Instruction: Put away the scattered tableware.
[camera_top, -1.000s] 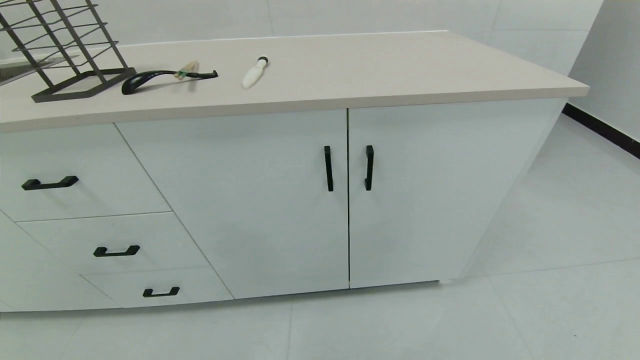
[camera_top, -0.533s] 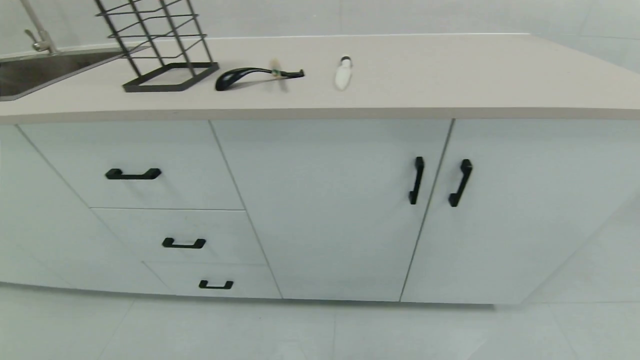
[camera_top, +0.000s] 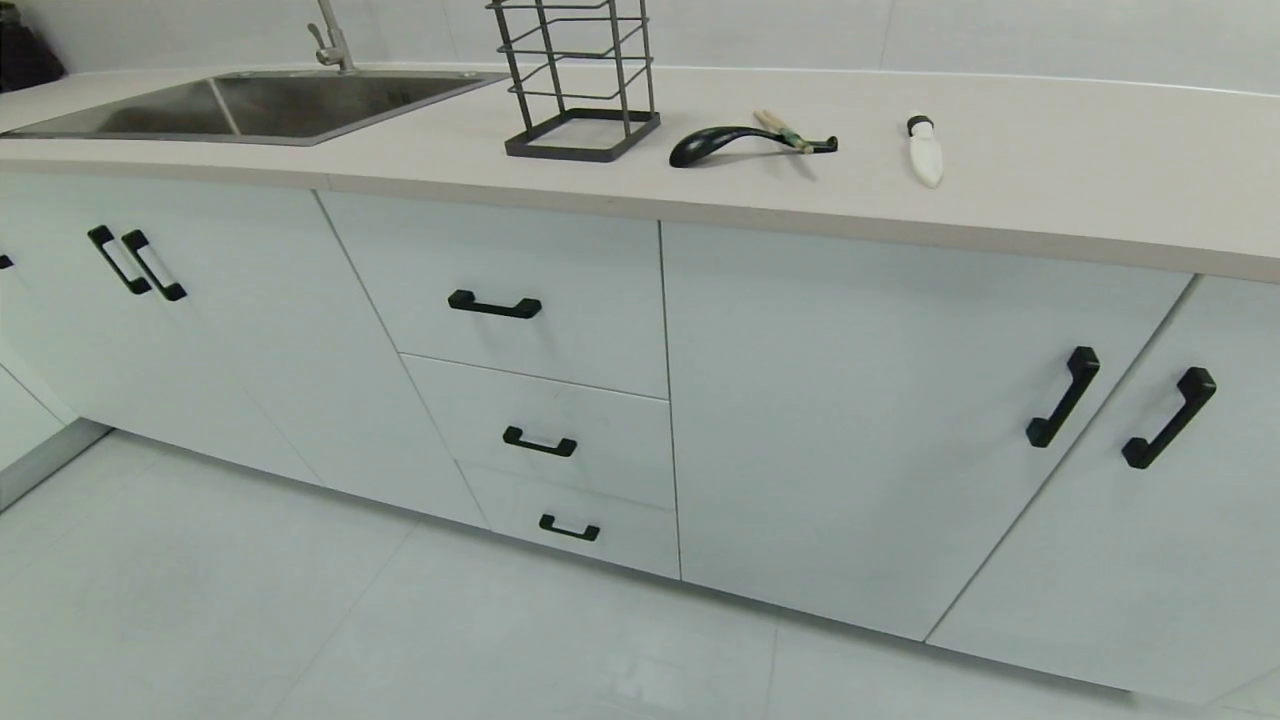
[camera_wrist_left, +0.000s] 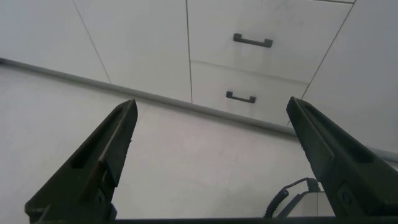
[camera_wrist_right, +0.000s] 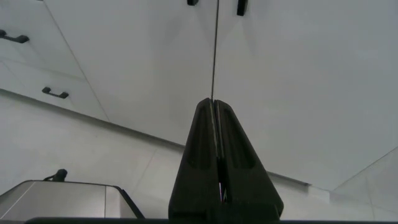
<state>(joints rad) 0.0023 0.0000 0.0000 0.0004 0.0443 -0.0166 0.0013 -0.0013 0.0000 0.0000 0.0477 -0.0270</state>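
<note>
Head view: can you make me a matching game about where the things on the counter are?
Things:
1 wire rack
2 black spoon
3 white utensil
4 sink

Places:
A farthest right on the counter
B set into the counter, left of the others
C right beside the chopsticks
D standing upright between sink and spoon

Pairs: 1-D, 2-C, 3-A, 4-B.

Steel sink (camera_top: 330, 98) with faucet (camera_top: 331, 32) set in countertop (camera_top: 1060, 190) above white cabinet doors
</note>
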